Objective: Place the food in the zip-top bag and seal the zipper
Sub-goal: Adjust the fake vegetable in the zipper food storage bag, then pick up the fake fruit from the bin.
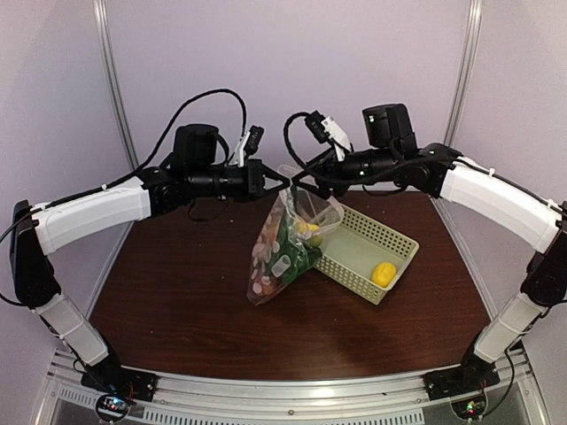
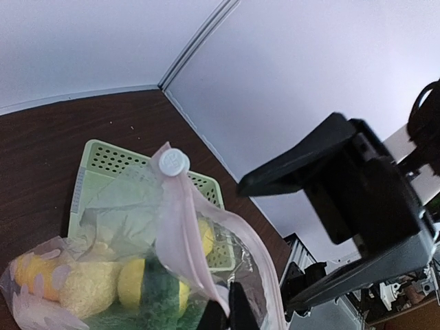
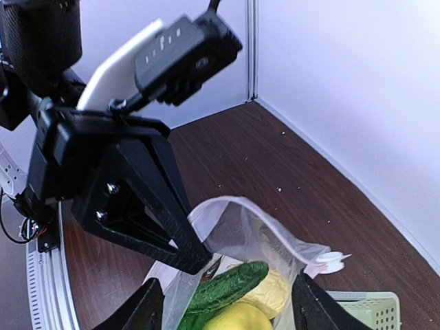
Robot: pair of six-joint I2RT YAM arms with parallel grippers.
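The light is bright, even and diffuse. The pale walls [image 1: 354,71] take a faint lilac cast and look nearly washed out. Below the grippers, the dark table [image 1: 177,292] carries a soft sheen and only faint shadows. The zip-top bag [image 1: 288,239] hanging from the left gripper [image 1: 285,181] shows small white glints on its crinkles. In the left wrist view the right gripper [image 2: 265,246], close ahead, is a soft, underexposed silhouette. The top view bows the frame posts [image 1: 111,71] at its edges.

Clear zip-top bag [image 1: 285,246], seemingly whitish-dotted, has a pinkish zipper [image 2: 183,230]; the basket [image 1: 391,234] is pale green.
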